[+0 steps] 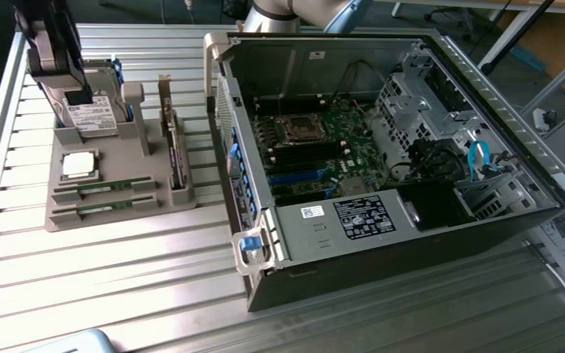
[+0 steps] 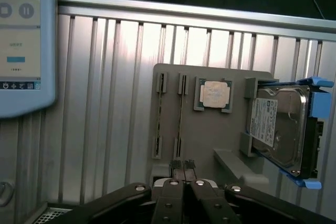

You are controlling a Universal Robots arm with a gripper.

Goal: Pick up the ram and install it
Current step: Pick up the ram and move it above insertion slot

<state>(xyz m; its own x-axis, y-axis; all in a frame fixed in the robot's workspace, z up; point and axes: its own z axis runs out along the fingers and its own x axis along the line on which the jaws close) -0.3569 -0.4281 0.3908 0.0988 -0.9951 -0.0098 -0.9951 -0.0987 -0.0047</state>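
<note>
Two rams (image 1: 104, 185) (image 1: 104, 208), slim green sticks, stand on edge side by side in slots of a grey holder (image 1: 121, 165) on the slatted table. In the wrist view the same two sticks (image 2: 159, 116) (image 2: 181, 114) appear as thin lines on the holder (image 2: 210, 135). My gripper (image 2: 182, 163) hangs high above the holder's near edge, in line with one stick. Its two fingertips are pressed together, shut, with nothing between them. Part of the arm (image 1: 293, 11) crosses behind the computer case.
The holder also carries a silver processor (image 2: 214, 94), a hard drive (image 2: 278, 124) in a blue caddy and an upright expansion card (image 1: 173, 143). The open computer case (image 1: 381, 132) lies at the exterior view's right, motherboard (image 1: 312, 151) exposed. A tablet (image 2: 23, 45) rests nearby.
</note>
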